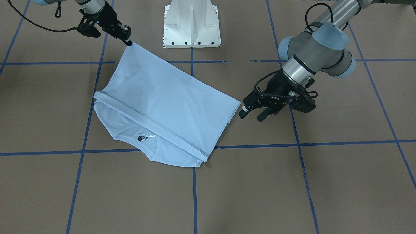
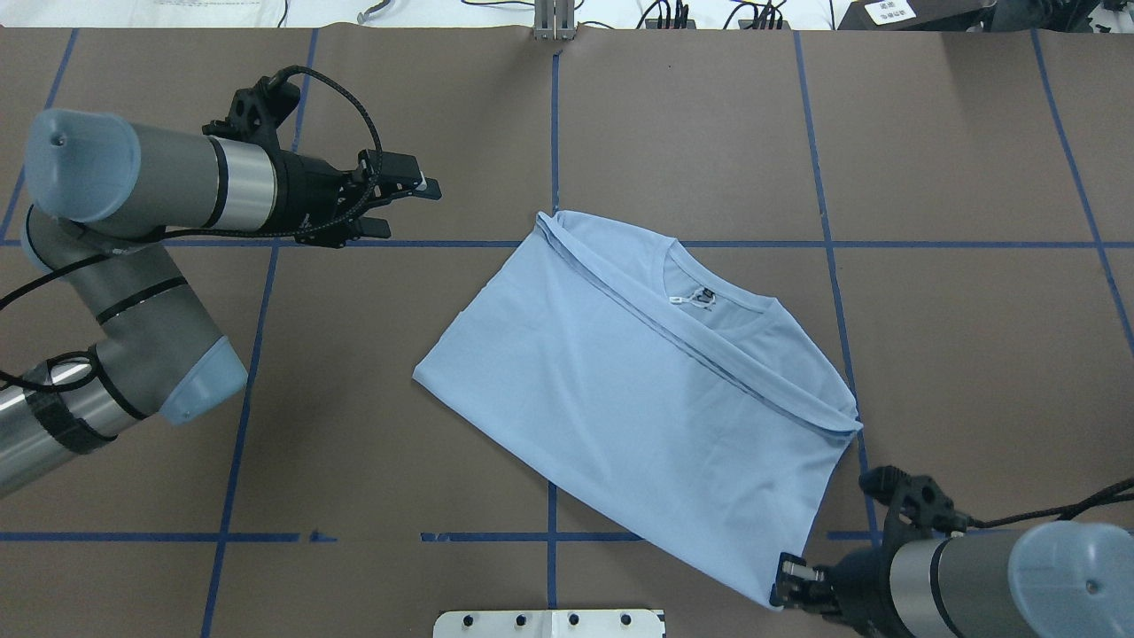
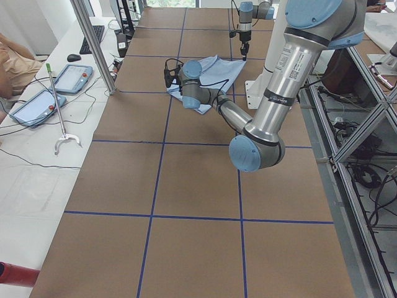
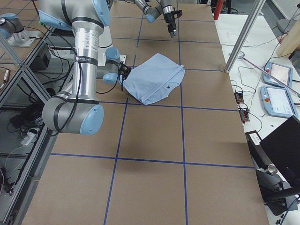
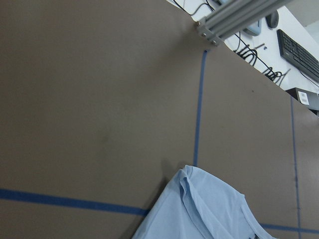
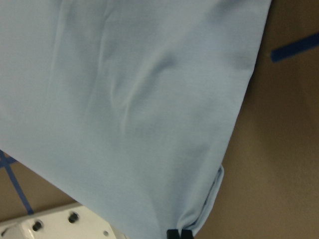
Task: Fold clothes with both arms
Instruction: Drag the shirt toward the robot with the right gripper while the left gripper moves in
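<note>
Left pincer [image 1: 252, 116]: you see it spread, holding nothing, beside the T-shirt [image 1: 169, 97].
Right pincer [image 1: 129, 41]: pinching the T-shirt's corner.

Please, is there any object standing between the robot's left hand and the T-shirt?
Nothing visible does. The left hand is open and apart from the T-shirt. Only bare table shows between it and the nearest corner. The right hand pinches another corner of the T-shirt.
</note>
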